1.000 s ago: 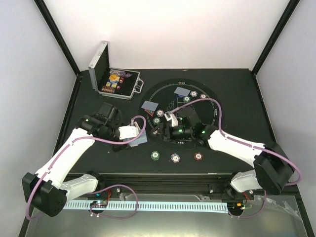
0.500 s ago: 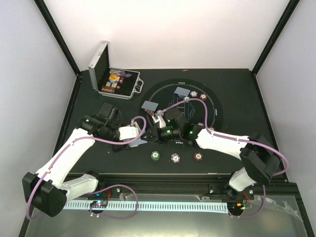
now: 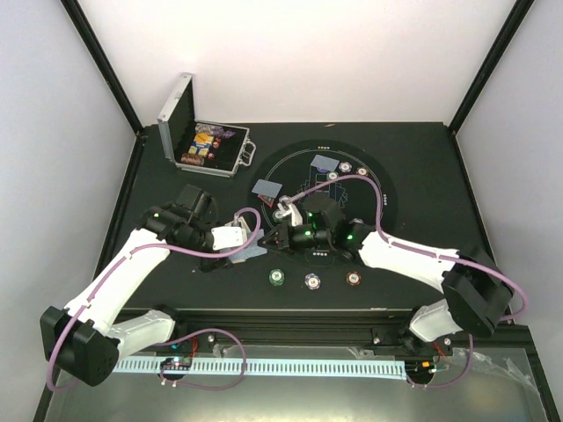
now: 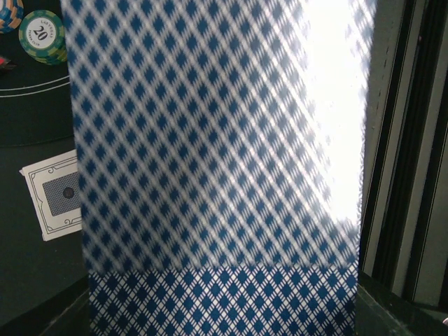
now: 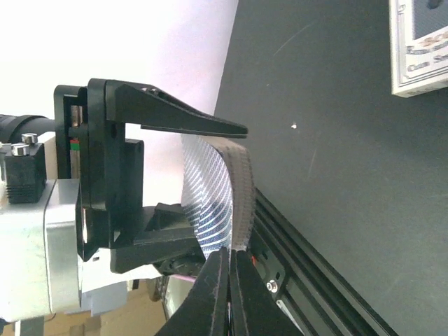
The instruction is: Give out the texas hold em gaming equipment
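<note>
Playing cards, a deck (image 4: pixel 224 175) with a blue diamond-patterned back, sit clamped between the left fingers (image 5: pixel 175 115), held above the desk (image 3: pixel 431 167) left of centre, and the deck bows in that grip. The right fingers (image 5: pixel 208 290) are pinched together at the deck's lower edge. Whether a single card is caught between them cannot be told. From above, the two arms meet at the deck (image 3: pixel 250 249), by the near left edge of the round mat (image 3: pixel 384 198).

Under the deck, a card (image 4: pixel 59 203) box lies on the dark surface. A green chip marked 20 (image 4: pixel 42 35) rests beyond it, with a blue-and-white chip (image 4: pixel 8 10) at the corner of that view.

Near the front edge of the desk, three chips stand in a row, apart from one another: a green one (image 3: pixel 278 277), a blue-white one (image 3: pixel 312 281) and a dark red one (image 3: pixel 354 279). On the mat lie two face-down cards, one at its left (image 3: pixel 266 188) and one at its far side (image 3: pixel 324 163), with a few chips (image 3: pixel 346 169) just beside the far card.

At the far left corner stands a silver case (image 3: pixel 204 145), lid up, with more chips inside.
</note>
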Controlling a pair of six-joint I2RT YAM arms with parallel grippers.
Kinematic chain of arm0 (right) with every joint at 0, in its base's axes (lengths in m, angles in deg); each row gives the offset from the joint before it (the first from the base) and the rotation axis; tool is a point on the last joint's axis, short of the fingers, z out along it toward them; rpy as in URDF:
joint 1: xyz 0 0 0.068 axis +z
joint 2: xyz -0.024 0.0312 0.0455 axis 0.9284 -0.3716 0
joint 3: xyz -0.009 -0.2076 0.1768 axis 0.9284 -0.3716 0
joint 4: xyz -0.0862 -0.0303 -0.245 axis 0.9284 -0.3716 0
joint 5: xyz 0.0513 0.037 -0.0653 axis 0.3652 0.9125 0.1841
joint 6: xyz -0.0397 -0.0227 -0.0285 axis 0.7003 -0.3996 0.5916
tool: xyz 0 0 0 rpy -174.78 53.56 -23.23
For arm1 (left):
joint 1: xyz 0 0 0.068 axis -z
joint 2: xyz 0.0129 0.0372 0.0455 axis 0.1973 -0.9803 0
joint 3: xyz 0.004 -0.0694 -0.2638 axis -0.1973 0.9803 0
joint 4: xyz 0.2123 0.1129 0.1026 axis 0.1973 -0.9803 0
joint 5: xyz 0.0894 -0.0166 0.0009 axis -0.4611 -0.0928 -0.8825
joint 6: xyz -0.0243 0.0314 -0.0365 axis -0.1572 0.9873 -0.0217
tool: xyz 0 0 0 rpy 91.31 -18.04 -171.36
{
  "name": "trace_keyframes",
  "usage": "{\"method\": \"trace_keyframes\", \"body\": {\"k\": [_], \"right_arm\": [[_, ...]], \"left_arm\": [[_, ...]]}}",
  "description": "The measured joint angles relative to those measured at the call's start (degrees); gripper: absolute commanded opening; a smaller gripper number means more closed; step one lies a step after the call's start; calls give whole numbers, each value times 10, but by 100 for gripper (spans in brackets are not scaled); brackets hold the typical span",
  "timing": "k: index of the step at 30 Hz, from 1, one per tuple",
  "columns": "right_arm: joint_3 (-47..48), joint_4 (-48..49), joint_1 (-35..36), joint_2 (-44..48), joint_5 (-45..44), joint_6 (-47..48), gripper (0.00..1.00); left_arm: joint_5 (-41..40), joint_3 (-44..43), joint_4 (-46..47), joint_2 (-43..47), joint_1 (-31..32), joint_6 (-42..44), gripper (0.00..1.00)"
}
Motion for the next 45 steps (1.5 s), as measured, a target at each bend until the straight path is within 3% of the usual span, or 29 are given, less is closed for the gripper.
{"method": "trace_keyframes", "body": {"k": [11,19,26,35,40,43,45], "right_arm": [[-75,-24,-68,85,2,-3,1],[-143,-86,-189,142,13,52,1],[-183,-145,-278,110,16,121,1],[-187,-156,-287,44,6,165,1],[-188,-178,-300,41,-16,193,16],[-184,-209,-304,41,-44,214,34],[-176,-234,-306,41,-63,222,38]], "left_arm": [[0,1,0,0,0,0,2],[0,1,0,0,0,0,2],[0,1,0,0,0,0,2],[0,1,-1,0,0,1,2],[0,1,-1,0,0,1,2],[0,1,-1,0,0,1,2],[0,1,-2,0,0,1,2]]}}
